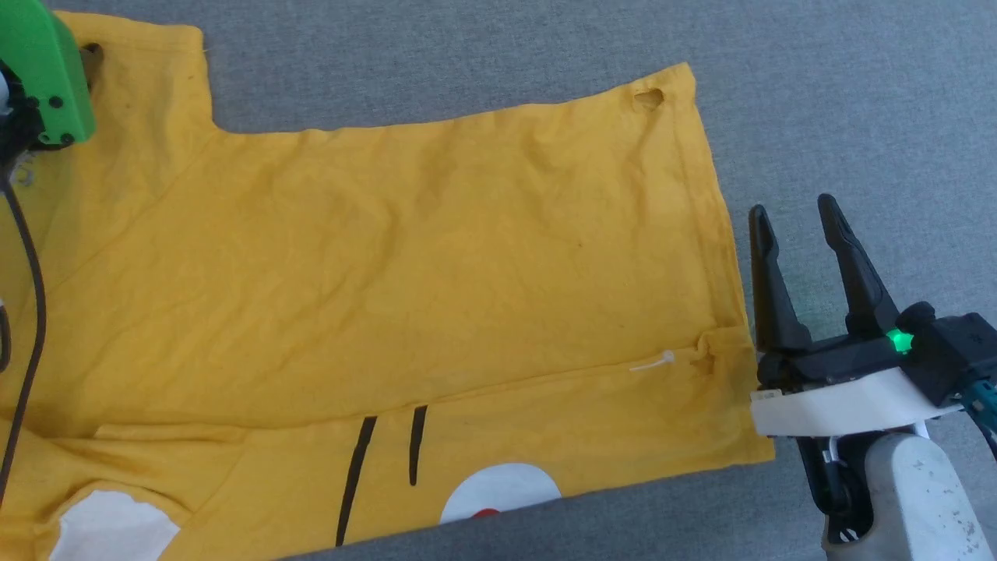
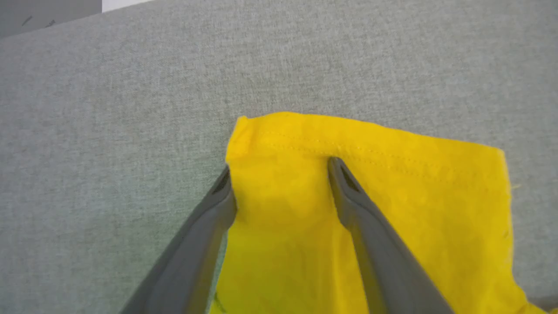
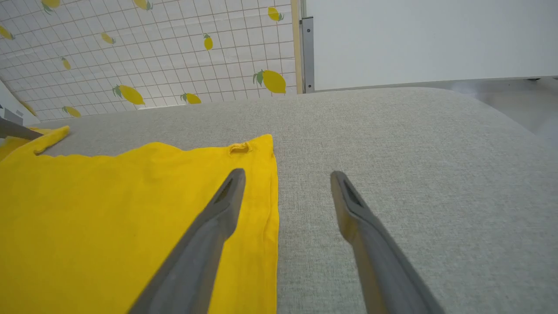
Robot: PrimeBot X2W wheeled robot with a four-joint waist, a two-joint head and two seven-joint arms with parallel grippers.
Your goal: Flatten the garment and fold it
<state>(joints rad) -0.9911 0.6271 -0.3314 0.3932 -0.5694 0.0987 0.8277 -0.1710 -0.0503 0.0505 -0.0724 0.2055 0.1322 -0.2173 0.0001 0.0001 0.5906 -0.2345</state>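
Note:
The garment (image 1: 436,257), a bright yellow T-shirt, lies spread on the grey cushion, hem to the right and a sleeve (image 1: 148,70) at the upper left. Its near edge is folded over, showing black stripes (image 1: 354,475), white patches and a red dot. My left gripper (image 2: 279,168) is open over the sleeve's cuff corner (image 2: 366,174), one finger at the cloth's edge and the other above the cloth. My right gripper (image 1: 793,206) stands open beside the hem. In the right wrist view, one of its fingers (image 3: 218,218) overlaps the hem (image 3: 266,209) and the other is over bare cushion.
The grey upholstered surface (image 1: 818,86) stretches beyond the shirt to the back and right, rounding off at its far right edge (image 3: 514,126). A small white plastic tag (image 1: 658,361) lies on the shirt near the hem. Behind stand a lemon-print tiled wall (image 3: 152,52) and a white panel (image 3: 414,39).

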